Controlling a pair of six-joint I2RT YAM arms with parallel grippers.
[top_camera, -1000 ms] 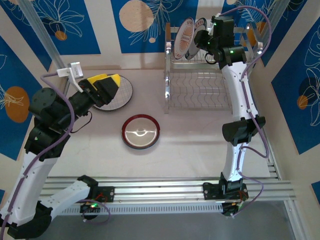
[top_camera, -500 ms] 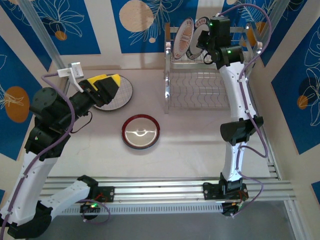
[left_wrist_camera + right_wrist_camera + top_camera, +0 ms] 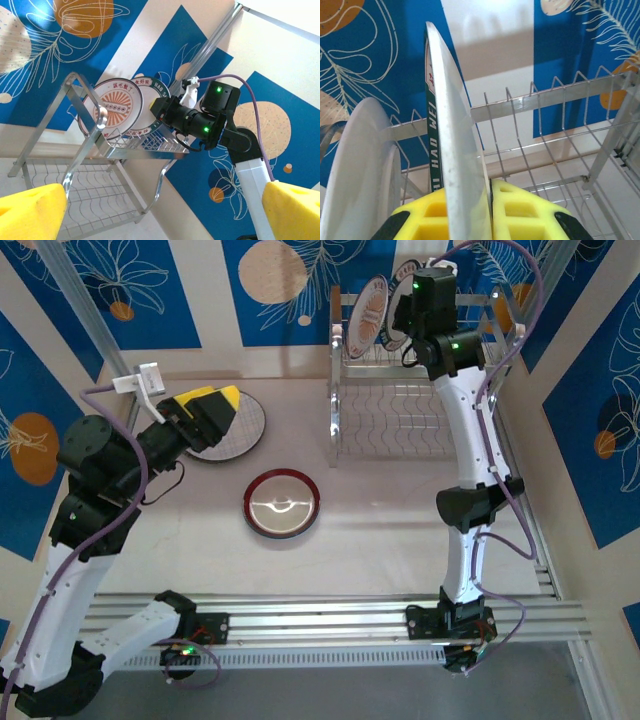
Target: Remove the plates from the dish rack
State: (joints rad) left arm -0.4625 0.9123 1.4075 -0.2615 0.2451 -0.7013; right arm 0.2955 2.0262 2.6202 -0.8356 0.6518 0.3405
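The chrome dish rack (image 3: 335, 400) stands at the back right of the table. On its upper tier a sunburst plate (image 3: 368, 308) stands upright, and beside it a white plate with a dark green lettered rim (image 3: 393, 338). My right gripper (image 3: 402, 316) is shut on that green-rimmed plate (image 3: 447, 125), whose edge sits between the yellow pads (image 3: 520, 210). Another white plate (image 3: 360, 165) stands to its left. My left gripper (image 3: 207, 406) hangs open over a plaid plate (image 3: 245, 430) lying on the table.
A dark-rimmed red plate (image 3: 283, 503) lies flat mid-table. The left wrist view looks across at the rack (image 3: 95, 135), both upright plates (image 3: 115, 107) and the right arm (image 3: 210, 120). Blue patterned walls close in behind and beside the rack.
My right gripper has shifted up and back at the rack's upper tier, with the green-rimmed plate in it. The left arm has not moved.
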